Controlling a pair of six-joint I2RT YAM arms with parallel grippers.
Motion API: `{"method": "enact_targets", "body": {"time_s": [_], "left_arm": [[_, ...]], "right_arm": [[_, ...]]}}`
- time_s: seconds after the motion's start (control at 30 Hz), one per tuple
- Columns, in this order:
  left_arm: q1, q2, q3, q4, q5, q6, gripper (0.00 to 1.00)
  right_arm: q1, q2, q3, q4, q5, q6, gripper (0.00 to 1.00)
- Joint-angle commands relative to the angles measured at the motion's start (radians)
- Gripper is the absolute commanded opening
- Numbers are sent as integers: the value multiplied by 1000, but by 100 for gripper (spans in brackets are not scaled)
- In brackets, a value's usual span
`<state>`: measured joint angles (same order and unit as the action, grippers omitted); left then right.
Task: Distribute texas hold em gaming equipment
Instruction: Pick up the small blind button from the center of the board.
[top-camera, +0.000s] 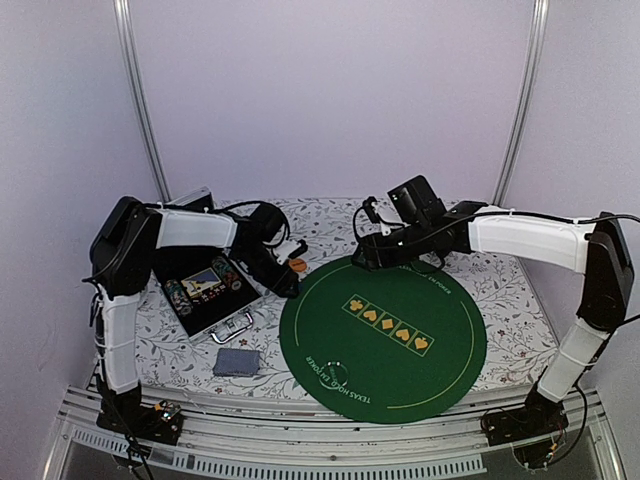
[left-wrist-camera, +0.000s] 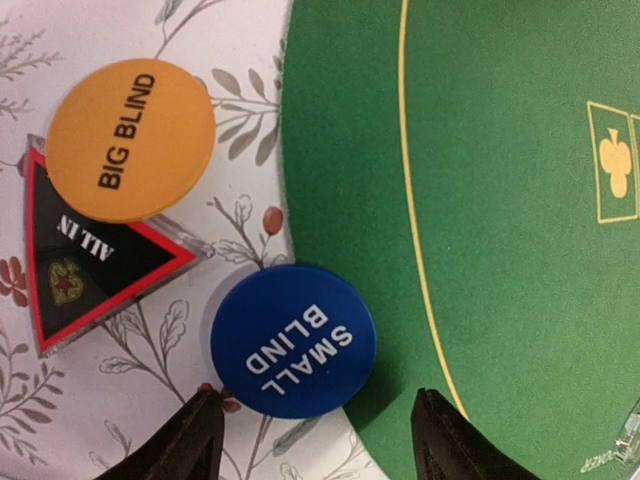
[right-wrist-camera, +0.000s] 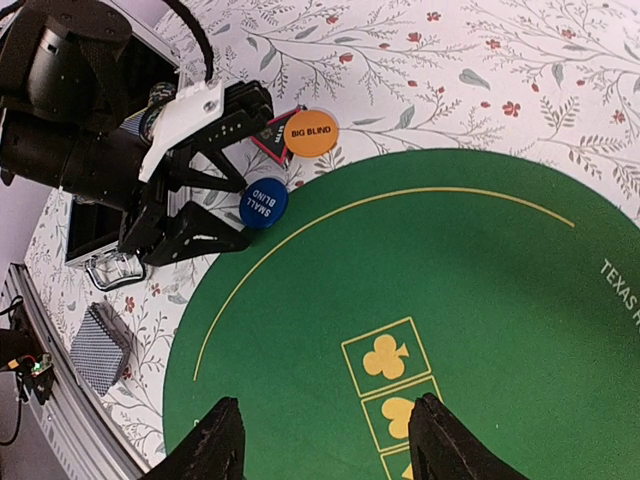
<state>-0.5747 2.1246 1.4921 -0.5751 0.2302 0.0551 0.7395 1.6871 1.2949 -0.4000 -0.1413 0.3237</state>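
A blue SMALL BLIND disc (left-wrist-camera: 293, 340) lies across the edge of the green round mat (left-wrist-camera: 500, 200), just ahead of my left gripper (left-wrist-camera: 320, 440). That gripper is open and its fingertips do not touch the disc. An orange BIG BLIND disc (left-wrist-camera: 131, 140) overlaps a black red-edged ALL IN triangle (left-wrist-camera: 85, 265) on the floral cloth. My right gripper (right-wrist-camera: 320, 440) hangs open over the mat (right-wrist-camera: 450, 300) near the club mark, holding nothing. Its view also takes in the blue disc (right-wrist-camera: 263, 202), the orange disc (right-wrist-camera: 311, 132) and the left gripper (right-wrist-camera: 245, 213). A grey-blue card deck (top-camera: 236, 362) lies near the front.
An open aluminium case (top-camera: 205, 290) with striped chips sits left of the mat, under the left arm. The card deck (right-wrist-camera: 100, 345) rests on the floral cloth between the case and the table's near rail. The mat (top-camera: 385, 335) bears a row of yellow suit boxes.
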Motion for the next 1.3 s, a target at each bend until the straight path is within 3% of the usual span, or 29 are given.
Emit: {"method": "enact_targets", "body": {"time_s": [0.0,0.23,0.63,1.07,1.27], "left_arm": [[-9,0,-13,-9,-38,3,68],[-25,102,95,-71,-75,-10,68],[-61,134,60,-66,-136,-28,58],[-60,116,23,-52,-104,-39,44],[-65,20,-27,16,-160,-62,41]], "right_arm": [[2,59,54,-36,14,-64,59],[0,65,40,-35,27,-74,60],[-5,77,48,-49,20,-94,60],[-20,62,26,-48,20,-135,61],[-39,8,-16,-26,3,-133,61]]}}
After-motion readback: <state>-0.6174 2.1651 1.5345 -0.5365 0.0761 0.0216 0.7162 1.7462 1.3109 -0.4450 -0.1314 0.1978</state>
